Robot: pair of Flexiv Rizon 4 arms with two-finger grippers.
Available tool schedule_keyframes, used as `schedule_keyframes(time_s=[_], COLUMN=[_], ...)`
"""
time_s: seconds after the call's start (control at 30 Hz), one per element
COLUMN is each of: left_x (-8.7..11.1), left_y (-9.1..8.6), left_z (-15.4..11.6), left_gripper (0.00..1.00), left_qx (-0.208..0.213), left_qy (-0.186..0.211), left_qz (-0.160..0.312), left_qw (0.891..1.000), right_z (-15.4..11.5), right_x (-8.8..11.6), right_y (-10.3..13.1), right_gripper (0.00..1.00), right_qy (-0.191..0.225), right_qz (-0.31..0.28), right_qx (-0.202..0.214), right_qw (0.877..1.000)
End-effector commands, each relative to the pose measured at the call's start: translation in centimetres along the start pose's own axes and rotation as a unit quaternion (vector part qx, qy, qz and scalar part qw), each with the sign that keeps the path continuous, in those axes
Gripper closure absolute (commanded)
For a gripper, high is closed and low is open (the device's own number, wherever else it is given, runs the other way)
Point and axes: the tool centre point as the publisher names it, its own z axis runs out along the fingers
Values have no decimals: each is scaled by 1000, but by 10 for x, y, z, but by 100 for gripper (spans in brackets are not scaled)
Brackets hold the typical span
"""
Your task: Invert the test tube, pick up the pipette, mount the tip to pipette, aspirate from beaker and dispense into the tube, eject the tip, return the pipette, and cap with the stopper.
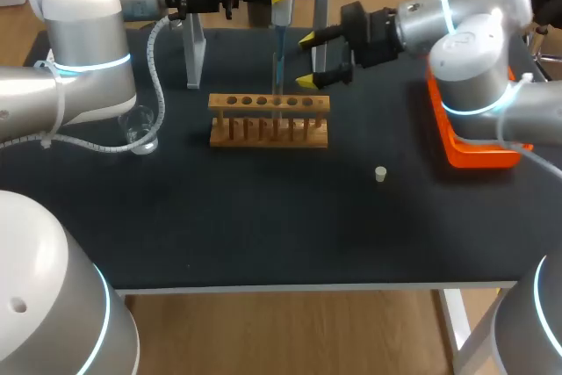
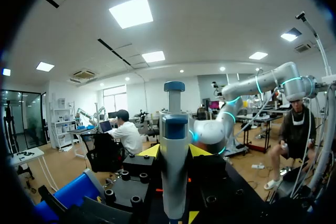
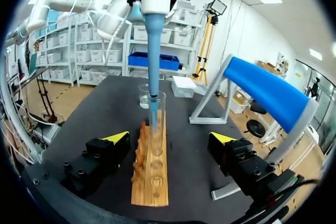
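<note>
Blue-tipped pipette [image 3: 155,45] (upright) inside clear tube [image 3: 159,141]

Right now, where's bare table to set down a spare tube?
Free: the front strip of table between the rack and the near edge, left of the stopper. Crowded: over the rack, where the pipette, tube and right claw cluster. The beaker stands left of it.

Silver left arm [image 1: 83,59], cyan rings; black right gripper [image 1: 309,61], yellow tips.
</note>
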Motion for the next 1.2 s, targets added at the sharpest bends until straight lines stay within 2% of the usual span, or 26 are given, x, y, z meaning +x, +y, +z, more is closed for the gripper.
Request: schedule_keyframes(time_s=[0.03,0.33,0.67,0.9,1.13,1.17,1.2], left_x=[0,0,0,0,0,0,0], left_y=[0,0,0,0,0,0,0], left_z=[0,0,0,0,0,0,0], left_gripper=[100,100,100,100,100,100,100], left_qx=[0,0,0,0,0,0,0], left_qy=[1,1,1,1,1,1,1], left_qz=[0,0,0,0,0,0,0], left_qw=[1000,1000,1000,1000,1000,1000,1000], right_z=[-33,-86,-135,-160,-175,-176,-177], right_x=[5,4,8,13,15,15,16], right_y=[-3,20,71,102,134,140,146], right_gripper=[0,0,0,0,0,3,18], right_qy=[-9,-55,-101,-122,-126,-123,-122], right_qz=[1,7,5,16,21,22,21], right_qx=[-15,-73,-121,-147,-167,-170,-172], right_qw=[1000,996,987,981,978,977,977])
